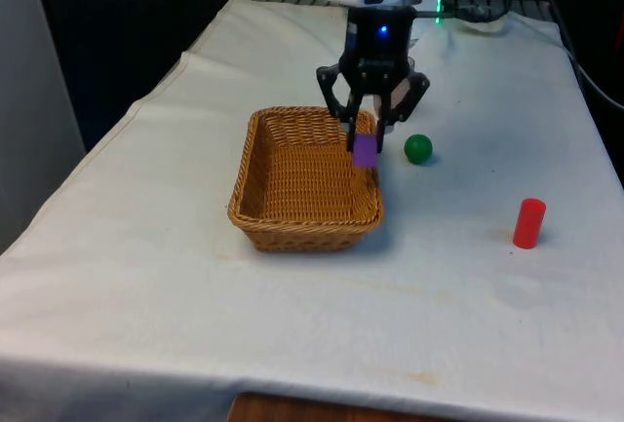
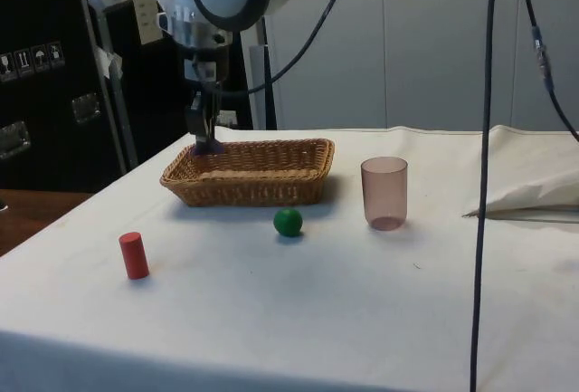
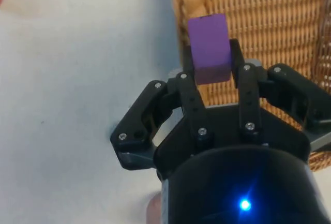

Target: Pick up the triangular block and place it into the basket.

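**Purple block held over the basket rim**

The basket [image 1: 304, 180] sits mid-frame in the front view. Above its right rim, the gripper [image 1: 368, 145] pinches the purple block [image 1: 365, 150] between nearly closed fingers. Right of it: green ball [image 1: 418, 148], red cylinder [image 1: 528, 223].

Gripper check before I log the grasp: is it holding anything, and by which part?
Yes: the gripper is shut on the purple block, its fingers clamping the block's two opposite side faces, above the basket rim.
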